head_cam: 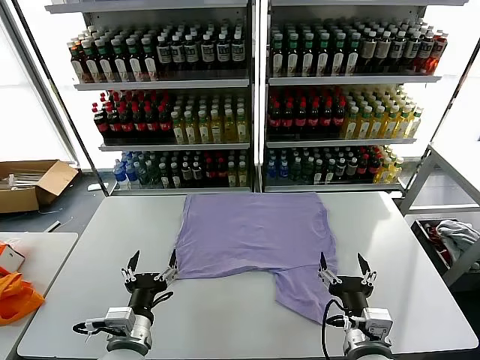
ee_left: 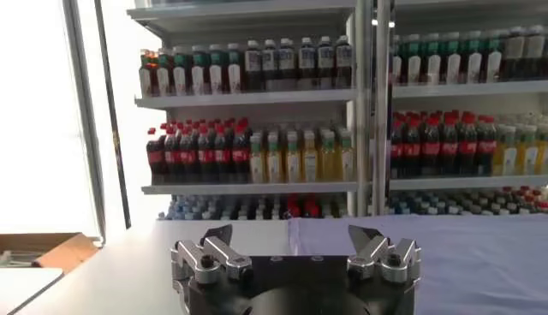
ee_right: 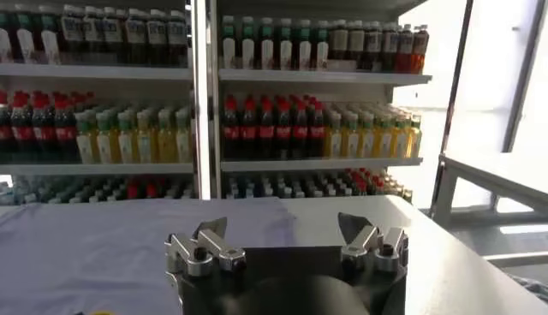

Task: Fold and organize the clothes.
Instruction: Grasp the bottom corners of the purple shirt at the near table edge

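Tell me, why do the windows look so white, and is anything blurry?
Head view: daylight behind the drink shelves blows the windows out, yet the purple T-shirt on the table stays evenly lit. Both wrist views: the same glare, bottles slightly soft, and the open fingers dark against the light.

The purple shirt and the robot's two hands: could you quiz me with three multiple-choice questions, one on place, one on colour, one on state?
1. Where does the T-shirt lie?
A. on the table
B. on a shelf
C. in the cardboard box

2. What colour is it?
A. orange
B. lavender purple
C. green

3. How are the left hand and right hand?
A. both shut on the shirt
B. one open, one shut
C. both open, holding nothing

Answers: 1 A, it is spread on the tabletop. 2 B, plain lavender cloth. 3 C, both hands' fingers stand apart at the shirt's near edge with nothing between them.
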`<state>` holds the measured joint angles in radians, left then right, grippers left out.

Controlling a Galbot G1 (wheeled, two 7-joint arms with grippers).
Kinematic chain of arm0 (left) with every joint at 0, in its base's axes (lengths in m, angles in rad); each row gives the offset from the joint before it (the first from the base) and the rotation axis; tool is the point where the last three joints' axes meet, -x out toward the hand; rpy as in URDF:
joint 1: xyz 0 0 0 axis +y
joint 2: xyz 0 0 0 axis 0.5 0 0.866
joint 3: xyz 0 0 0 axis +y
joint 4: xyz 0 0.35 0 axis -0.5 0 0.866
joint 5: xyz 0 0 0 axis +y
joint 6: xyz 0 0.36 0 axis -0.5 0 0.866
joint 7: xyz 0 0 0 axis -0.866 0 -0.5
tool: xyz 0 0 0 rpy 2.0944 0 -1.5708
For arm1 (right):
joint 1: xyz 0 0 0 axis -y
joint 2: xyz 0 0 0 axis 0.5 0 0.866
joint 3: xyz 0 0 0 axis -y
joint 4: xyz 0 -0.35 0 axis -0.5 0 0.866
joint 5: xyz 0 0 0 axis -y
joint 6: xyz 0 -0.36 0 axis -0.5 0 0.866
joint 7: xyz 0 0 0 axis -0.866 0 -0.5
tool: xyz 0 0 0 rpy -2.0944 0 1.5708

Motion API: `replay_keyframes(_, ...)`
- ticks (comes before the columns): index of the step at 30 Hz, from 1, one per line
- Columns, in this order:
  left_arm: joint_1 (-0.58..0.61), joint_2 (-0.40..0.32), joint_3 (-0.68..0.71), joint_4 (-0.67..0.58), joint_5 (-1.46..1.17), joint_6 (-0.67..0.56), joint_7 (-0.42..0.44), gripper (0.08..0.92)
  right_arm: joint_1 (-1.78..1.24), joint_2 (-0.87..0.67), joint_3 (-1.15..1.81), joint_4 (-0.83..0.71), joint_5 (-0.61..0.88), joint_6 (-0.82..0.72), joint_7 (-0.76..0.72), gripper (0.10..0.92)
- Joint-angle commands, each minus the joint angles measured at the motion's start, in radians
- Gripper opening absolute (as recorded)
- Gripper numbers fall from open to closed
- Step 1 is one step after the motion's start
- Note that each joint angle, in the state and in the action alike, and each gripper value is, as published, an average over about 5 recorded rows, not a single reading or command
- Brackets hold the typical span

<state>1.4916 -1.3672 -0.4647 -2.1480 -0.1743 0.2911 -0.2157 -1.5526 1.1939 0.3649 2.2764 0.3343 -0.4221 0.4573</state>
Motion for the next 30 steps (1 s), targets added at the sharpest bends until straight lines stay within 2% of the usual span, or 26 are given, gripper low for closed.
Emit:
replay_keyframes(1,-0.067,0.045,0.018,0.081,-0.029,0.065,-0.004,0.822,-0.005,-0.056,-0.01,-0.007,0.1,-0.032,0.02,0.823)
replay_keyframes(8,-0.106,0.072,0.058,0.159,-0.015,0.085,0.008,0.823,-0.074,-0.121,-0.007,0.021,0.229,-0.072,0.084,0.823)
replay_keyframes(13,-0.122,0.086,0.108,0.206,-0.014,0.094,0.006,0.822,-0.094,-0.092,-0.026,0.003,0.199,-0.081,0.106,0.823)
replay_keyframes(20,-0.145,0.099,0.102,0.2,-0.115,0.127,0.0,0.823,-0.088,-0.065,-0.051,0.0,0.173,-0.108,0.127,0.823)
replay_keyframes(30,-0.124,0.088,0.109,0.216,-0.041,0.113,0.006,0.823,-0.069,-0.05,-0.087,-0.012,0.142,-0.115,0.131,0.823)
